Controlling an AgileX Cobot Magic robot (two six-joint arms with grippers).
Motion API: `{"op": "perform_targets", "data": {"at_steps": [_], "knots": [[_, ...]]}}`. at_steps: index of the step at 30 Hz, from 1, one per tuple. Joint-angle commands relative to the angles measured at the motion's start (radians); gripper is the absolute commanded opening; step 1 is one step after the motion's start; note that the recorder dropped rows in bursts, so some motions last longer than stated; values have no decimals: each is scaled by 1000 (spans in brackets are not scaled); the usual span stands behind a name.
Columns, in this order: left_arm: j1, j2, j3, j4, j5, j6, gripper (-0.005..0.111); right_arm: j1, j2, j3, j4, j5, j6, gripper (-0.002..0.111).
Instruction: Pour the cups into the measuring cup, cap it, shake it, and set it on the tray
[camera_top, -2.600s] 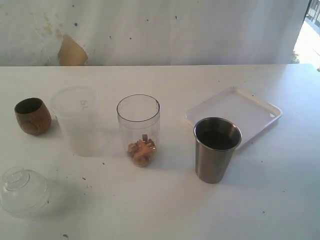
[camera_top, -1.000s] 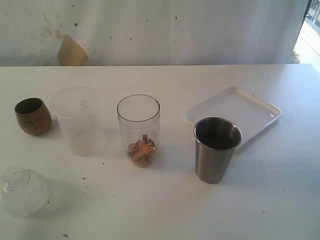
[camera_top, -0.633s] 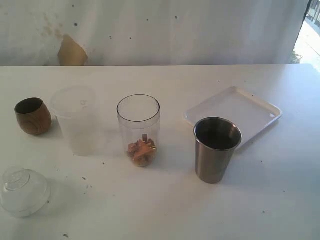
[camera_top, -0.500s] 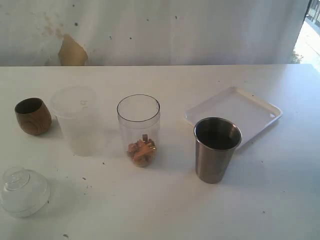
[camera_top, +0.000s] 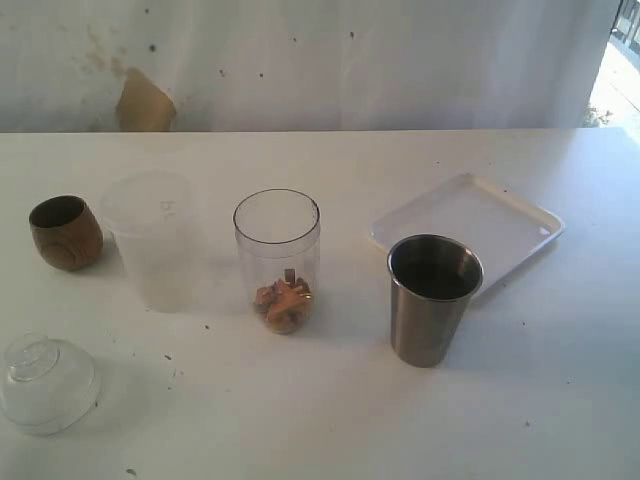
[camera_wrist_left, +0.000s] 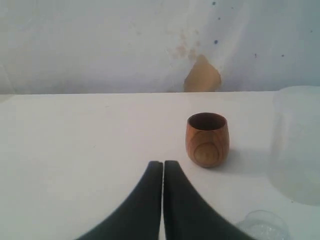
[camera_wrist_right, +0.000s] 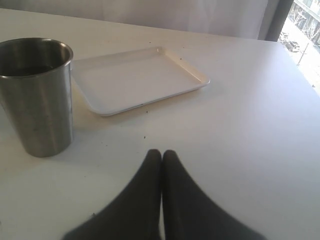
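Observation:
On the white table stand a brown wooden cup (camera_top: 65, 232) (camera_wrist_left: 208, 139), a frosted plastic cup (camera_top: 153, 240) (camera_wrist_left: 297, 145), the clear measuring cup (camera_top: 277, 258) with brownish bits at its bottom, and a steel tumbler (camera_top: 432, 298) (camera_wrist_right: 37, 95). The white tray (camera_top: 467, 228) (camera_wrist_right: 137, 78) lies behind the steel tumbler. A clear domed cap (camera_top: 45, 383) (camera_wrist_left: 262, 227) rests at the front left. Neither arm shows in the exterior view. My left gripper (camera_wrist_left: 163, 162) is shut and empty, short of the wooden cup. My right gripper (camera_wrist_right: 161, 152) is shut and empty, beside the steel tumbler.
A white wall with a tan patch (camera_top: 143, 103) backs the table. Bright daylight comes in at the far right edge (camera_top: 620, 80). Small dark specks dot the tabletop (camera_top: 350, 400).

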Motion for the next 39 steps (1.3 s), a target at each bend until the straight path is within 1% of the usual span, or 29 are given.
{"op": "perform_targets", "data": {"at_steps": [1,29,34,37,39], "knots": [[1,-5,6,-10,-2,11,1,-4,-5,5,-4,-11,4,0],[1,-5,6,-10,-8,13,1,-4,-5,5,-4,-13,26,0],[1,-5,6,-10,-8,13,1,-4,-5,5,-142,-63,20,0],[1,-5,6,-10,-8,13,1,-4,-5,5,-145,-85,26,0],[1,-5,6,-10,-8,13,1,-4,-5,5,-143,-137,26,0]]}}
